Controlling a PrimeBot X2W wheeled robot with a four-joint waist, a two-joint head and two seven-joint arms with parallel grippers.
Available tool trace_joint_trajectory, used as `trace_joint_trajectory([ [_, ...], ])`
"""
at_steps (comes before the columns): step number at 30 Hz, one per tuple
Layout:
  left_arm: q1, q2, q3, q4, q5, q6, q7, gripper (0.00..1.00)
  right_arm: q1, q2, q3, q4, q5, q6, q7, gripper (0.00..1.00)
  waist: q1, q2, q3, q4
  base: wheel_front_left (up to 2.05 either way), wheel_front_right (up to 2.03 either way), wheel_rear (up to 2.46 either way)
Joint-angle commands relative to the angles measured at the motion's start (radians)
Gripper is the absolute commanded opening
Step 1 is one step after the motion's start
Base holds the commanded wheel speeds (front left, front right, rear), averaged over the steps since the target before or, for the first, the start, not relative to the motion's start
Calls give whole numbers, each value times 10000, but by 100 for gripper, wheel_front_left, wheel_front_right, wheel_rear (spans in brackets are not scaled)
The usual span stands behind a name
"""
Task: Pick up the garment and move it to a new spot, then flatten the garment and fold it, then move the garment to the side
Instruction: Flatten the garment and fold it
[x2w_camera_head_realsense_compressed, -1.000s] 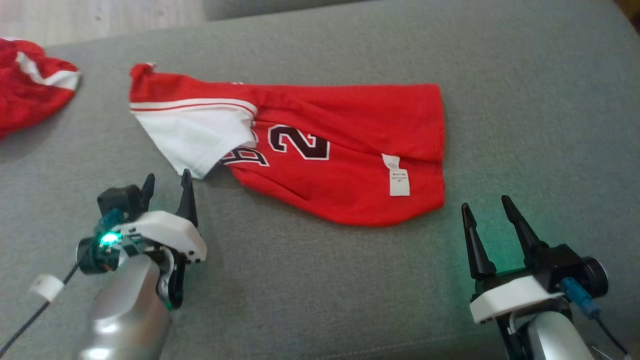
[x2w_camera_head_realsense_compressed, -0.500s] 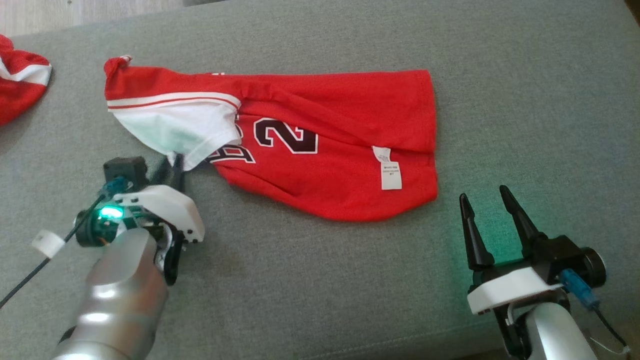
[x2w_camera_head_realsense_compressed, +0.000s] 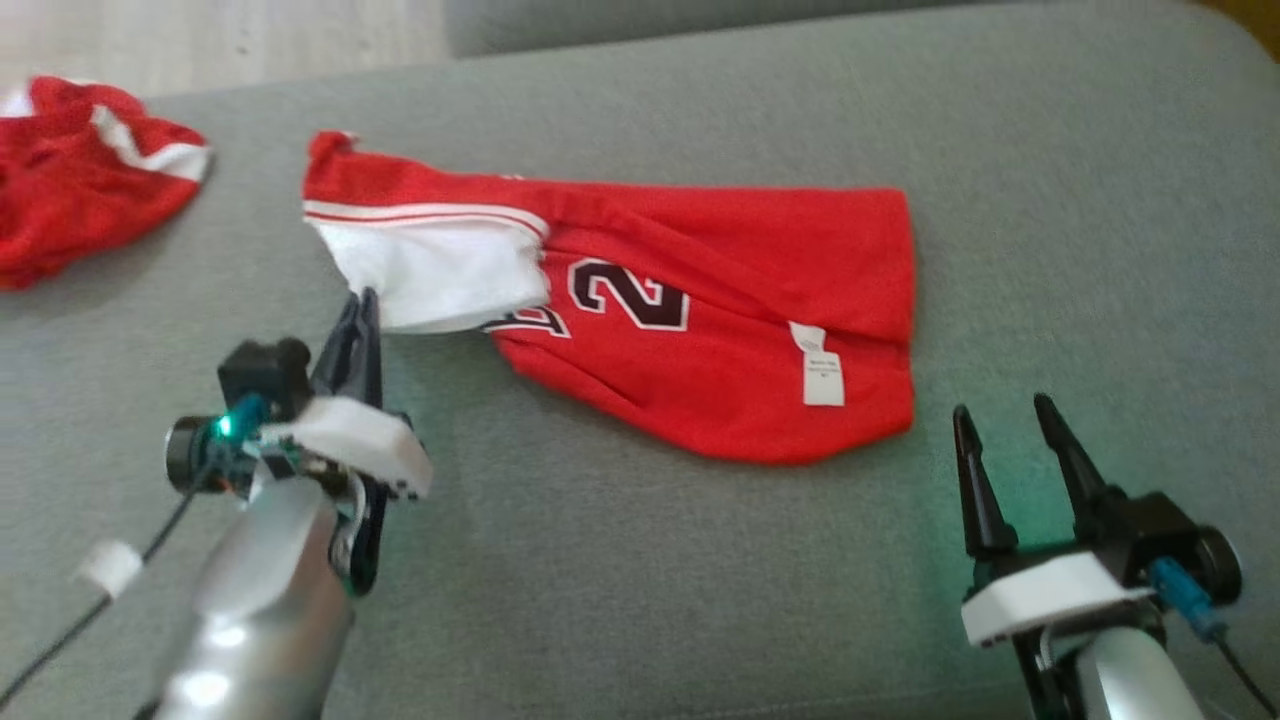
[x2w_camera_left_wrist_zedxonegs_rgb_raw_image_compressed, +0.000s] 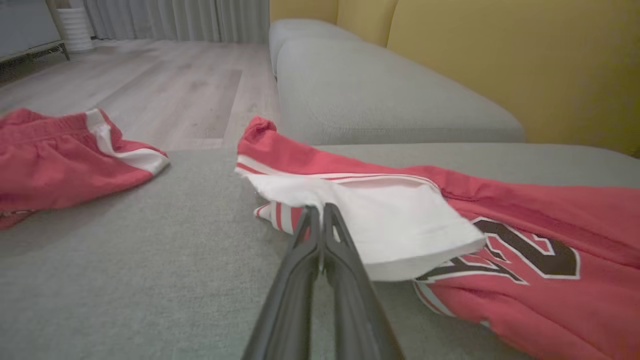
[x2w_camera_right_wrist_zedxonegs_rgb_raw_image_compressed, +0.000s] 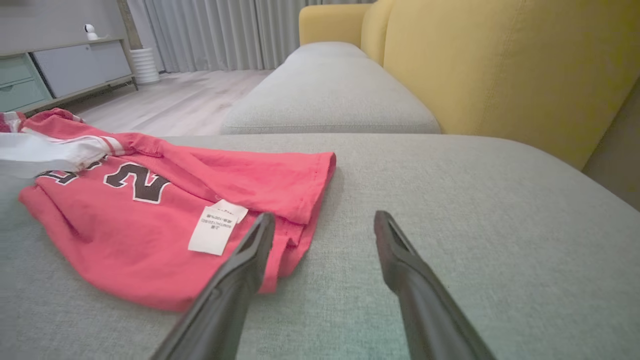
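Observation:
The garment (x2w_camera_head_realsense_compressed: 700, 300) is a red jersey with a white sleeve and dark numbers, lying crumpled on the grey sofa cushion (x2w_camera_head_realsense_compressed: 640, 580). My left gripper (x2w_camera_head_realsense_compressed: 362, 305) is shut on the lower left edge of its white sleeve, which is raised slightly. In the left wrist view the closed left gripper (x2w_camera_left_wrist_zedxonegs_rgb_raw_image_compressed: 317, 212) pinches the edge of the white fabric of the garment (x2w_camera_left_wrist_zedxonegs_rgb_raw_image_compressed: 500, 210). My right gripper (x2w_camera_head_realsense_compressed: 1005, 415) stands open just right of the jersey's hem, holding nothing. In the right wrist view the right gripper (x2w_camera_right_wrist_zedxonegs_rgb_raw_image_compressed: 325, 220) is beside the garment (x2w_camera_right_wrist_zedxonegs_rgb_raw_image_compressed: 150, 215) and its white label.
A second red garment with white trim (x2w_camera_head_realsense_compressed: 80, 190) lies at the cushion's far left, seen also as a red garment (x2w_camera_left_wrist_zedxonegs_rgb_raw_image_compressed: 60, 155) in the left wrist view. A yellow backrest (x2w_camera_right_wrist_zedxonegs_rgb_raw_image_compressed: 500, 60) rises on the right. Wooden floor (x2w_camera_head_realsense_compressed: 200, 40) lies beyond the far edge.
My left gripper moved forward to the white sleeve and shut on its edge, lifting it a little. The right gripper stayed open. The head camera shifted.

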Motion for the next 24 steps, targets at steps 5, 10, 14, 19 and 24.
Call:
trace_joint_trajectory([
  [5,1362,707,472,-2363,133,418,-118,0,152,-56,69,-197,108,-7,-109,100,1,0,-700,594,0,0,0],
  [10,3257,1151,628,-4646,-154,1019,461,0,335,-56,-105,-106,77,-7,-109,100,1,0,-1030,775,0,0,0],
  [14,4421,1334,635,-5686,-354,1430,1022,0,365,-56,-210,-40,22,-7,-109,100,1,0,-1126,749,0,0,0],
  [19,5002,1120,598,-5812,-606,1654,1200,0,301,-56,-212,12,-25,-7,-109,100,1,0,-1112,595,0,0,0],
  [24,5023,837,648,-5273,-797,1639,904,0,228,-56,-131,84,-85,-7,-109,100,1,0,-1101,454,0,0,0],
])
